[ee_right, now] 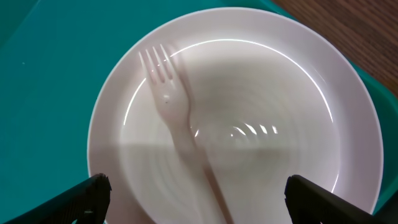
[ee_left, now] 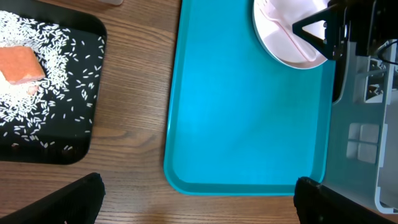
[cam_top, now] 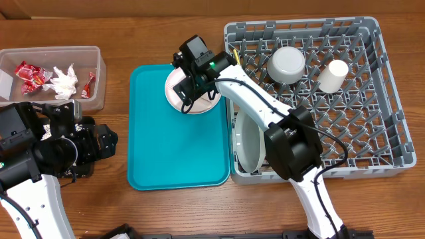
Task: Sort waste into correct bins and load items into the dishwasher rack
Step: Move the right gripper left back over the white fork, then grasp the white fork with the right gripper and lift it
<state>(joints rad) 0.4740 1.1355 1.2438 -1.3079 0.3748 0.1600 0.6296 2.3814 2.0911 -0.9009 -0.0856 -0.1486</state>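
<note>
The jaws of my right gripper [ee_right: 205,196] stood wide apart and empty above the plate [ee_right: 261,93] at the far right corner of the teal tray [cam_top: 172,146]. I judged this let them drop on the fork [ee_right: 177,118] lying across it, bound for the rack [cam_top: 372,99]. The left gripper [ee_left: 202,202], jaws spread and empty, hung by the tray's left edge.

Robotics lab bench: white robot arms [cam_top: 255,99], wood-grain table [cam_top: 166,212], dishwasher rack [cam_top: 398,119].
</note>
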